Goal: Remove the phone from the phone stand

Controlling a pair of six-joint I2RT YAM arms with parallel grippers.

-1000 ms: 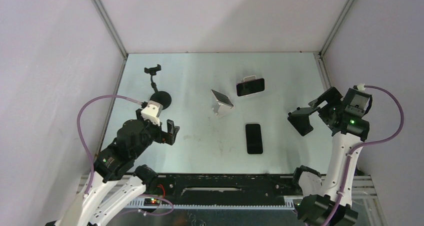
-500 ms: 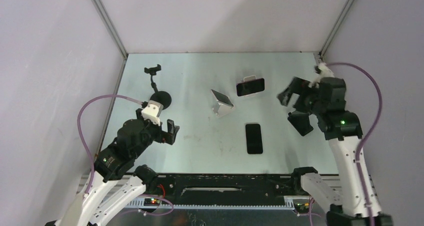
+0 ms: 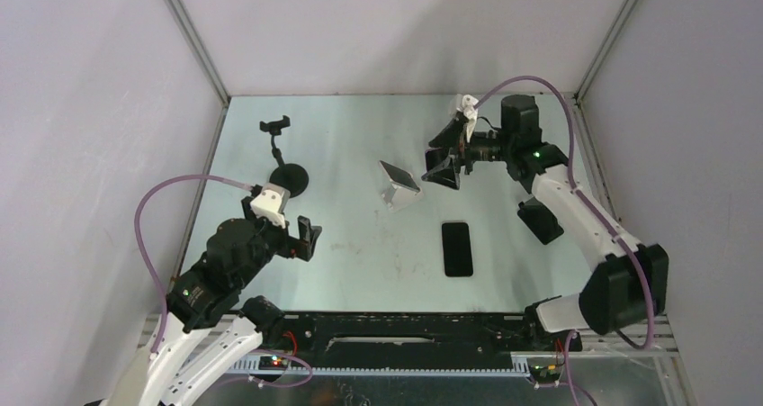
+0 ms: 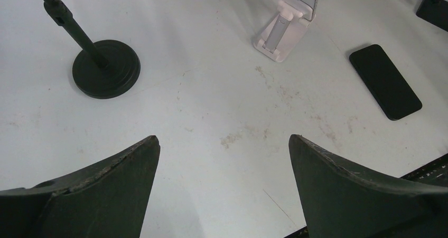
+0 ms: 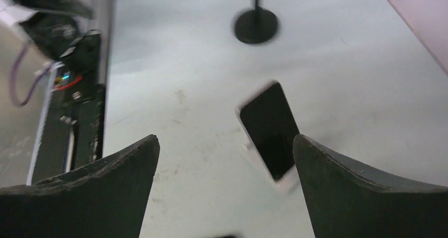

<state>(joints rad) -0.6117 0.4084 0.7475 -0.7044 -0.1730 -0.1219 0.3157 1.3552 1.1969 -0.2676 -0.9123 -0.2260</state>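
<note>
The phone (image 5: 269,132) leans tilted in its small white holder (image 5: 288,184), dark screen up, to the right of the white folding stand (image 3: 399,184) and farther from the arm bases than that stand. The right wrist view is blurred, so finer detail of the folding stand cannot be made out. The right gripper (image 3: 443,158) hangs over the phone with its jaws spread wide. From the wrist camera the device on the white folding stand shows in the gap between the two fingers, and neither finger appears to touch it. From above, the gripper hides most of the phone.

The left gripper (image 4: 223,139) sits well above the table (image 3: 360,235), to the left of the white folding stand and nearer the bases, its jaws also wide apart with nothing between them.

A second black phone (image 3: 457,248) lies flat on the table, to the right of the white folding stand and nearer the bases. A black pole stand (image 3: 288,177) with a round base and a clamp on top is to the left of the white folding stand. A black holder (image 3: 541,220) lies well to its right, partly under the right arm.
</note>
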